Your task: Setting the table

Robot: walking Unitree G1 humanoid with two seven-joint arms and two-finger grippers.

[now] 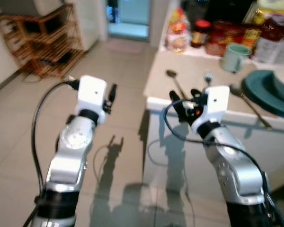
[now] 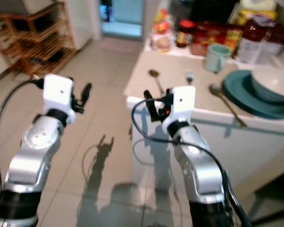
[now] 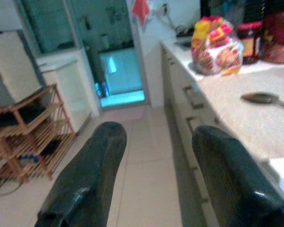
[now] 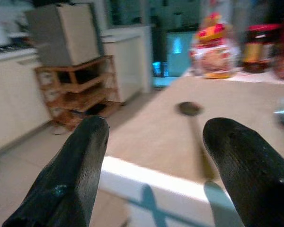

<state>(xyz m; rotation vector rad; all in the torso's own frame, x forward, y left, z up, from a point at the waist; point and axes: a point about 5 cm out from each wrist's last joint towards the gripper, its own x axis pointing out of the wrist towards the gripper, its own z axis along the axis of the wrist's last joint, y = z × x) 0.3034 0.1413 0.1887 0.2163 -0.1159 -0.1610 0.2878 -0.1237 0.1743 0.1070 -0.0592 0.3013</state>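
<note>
counter (image 1: 194,75): pale top in the right half of the head view, white front edge running from centre toward lower right.
back row: snack bag (image 3: 215,45), red-lidded jar (image 1: 199,32) and more red and yellow packets crowded along the far edge, upper right.
mug (image 1: 235,56): pale green, upright, just in front of the packets.
plates (image 1: 270,92): teal stack at the right edge of the frame, a white bowl resting on top in the right eye view.
spoon (image 1: 176,81): upper centre of the head view, on the counter's left part; bowl end toward the back row, handle running down toward the front edge.
second spoon (image 1: 248,105): beside the teal stack, long axis slanting toward lower right, tip near the edge.
fork (image 1: 208,78): between the two spoons, blurred, head toward the back.
right gripper (image 1: 185,101): centre of frame, at the counter's front edge near the first spoon's handle; fingers spread apart, nothing between them.
left gripper (image 1: 112,94): left of centre, over bare tile floor, well apart from the counter; fingers parted and empty in its wrist view.
wooden rack (image 1: 42,42): upper left, against the wall.
doorway (image 1: 128,19): top centre, bluish light.
open room: wide tiled floor across the left and lower centre; bare counter around the first spoon.
</note>
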